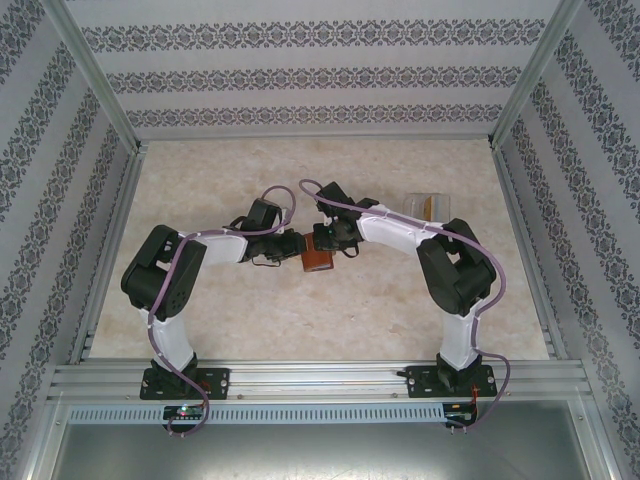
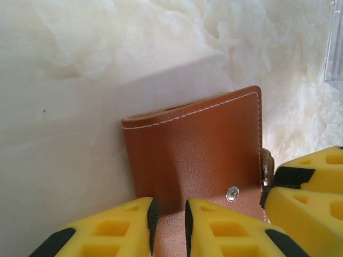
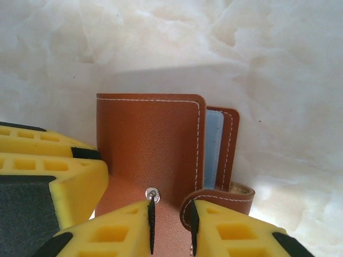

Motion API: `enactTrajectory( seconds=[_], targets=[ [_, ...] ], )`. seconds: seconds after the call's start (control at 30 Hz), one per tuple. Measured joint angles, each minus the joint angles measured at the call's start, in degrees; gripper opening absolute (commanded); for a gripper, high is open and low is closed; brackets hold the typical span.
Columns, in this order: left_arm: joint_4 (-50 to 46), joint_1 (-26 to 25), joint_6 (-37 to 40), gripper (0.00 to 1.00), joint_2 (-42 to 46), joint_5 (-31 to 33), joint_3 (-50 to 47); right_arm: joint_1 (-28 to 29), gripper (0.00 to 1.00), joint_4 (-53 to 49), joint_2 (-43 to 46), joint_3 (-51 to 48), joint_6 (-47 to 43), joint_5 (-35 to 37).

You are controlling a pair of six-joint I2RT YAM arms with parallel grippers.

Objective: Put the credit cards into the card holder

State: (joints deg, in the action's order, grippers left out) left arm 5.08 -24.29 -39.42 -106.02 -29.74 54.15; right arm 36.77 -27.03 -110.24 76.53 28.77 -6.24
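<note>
The card holder (image 1: 317, 259), a reddish-brown leather wallet with white stitching, lies folded on the table between both arms. My left gripper (image 2: 169, 227) hovers close over its cover (image 2: 203, 144) near the metal snap (image 2: 232, 193), jaws a narrow gap apart with only leather showing between them. My right gripper (image 3: 171, 230) stands over the same snap (image 3: 153, 193), also narrowly open, its right pad beside the curled strap tab (image 3: 222, 201). A pale blue strip (image 3: 214, 150) shows between the covers; I cannot tell whether it is a credit card or lining. The credit cards are otherwise hidden.
A clear plastic box (image 1: 424, 205) with a thin orange edge inside sits at the back right; its corner (image 2: 335, 48) shows in the left wrist view. Patterned walls and metal rails fence the pale table (image 1: 300, 330). The two grippers' fingers (image 2: 308, 182) nearly touch.
</note>
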Motion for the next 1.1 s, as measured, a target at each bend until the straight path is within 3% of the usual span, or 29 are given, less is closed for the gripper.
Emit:
enactTrajectory(
  seconds=[0.23, 0.7, 1.1],
  targets=[
    [-1.79, -0.09, 0.26, 0.24, -1.11, 0.07, 1.92, 1.01, 0.37, -0.81, 0.00, 0.09, -0.94, 3.37],
    [-8.83, -2.99, 3.28, 0.28, -4.31, 4.35, 9.16, 1.01, 0.30, -2.73, 0.00, 0.07, -1.77, 10.16],
    [-10.93, -4.04, 4.57, 0.28, -4.59, 7.15, 10.40, 0.81, 0.05, -2.67, 1.29, -1.90, -1.53, 12.00]
  ],
)
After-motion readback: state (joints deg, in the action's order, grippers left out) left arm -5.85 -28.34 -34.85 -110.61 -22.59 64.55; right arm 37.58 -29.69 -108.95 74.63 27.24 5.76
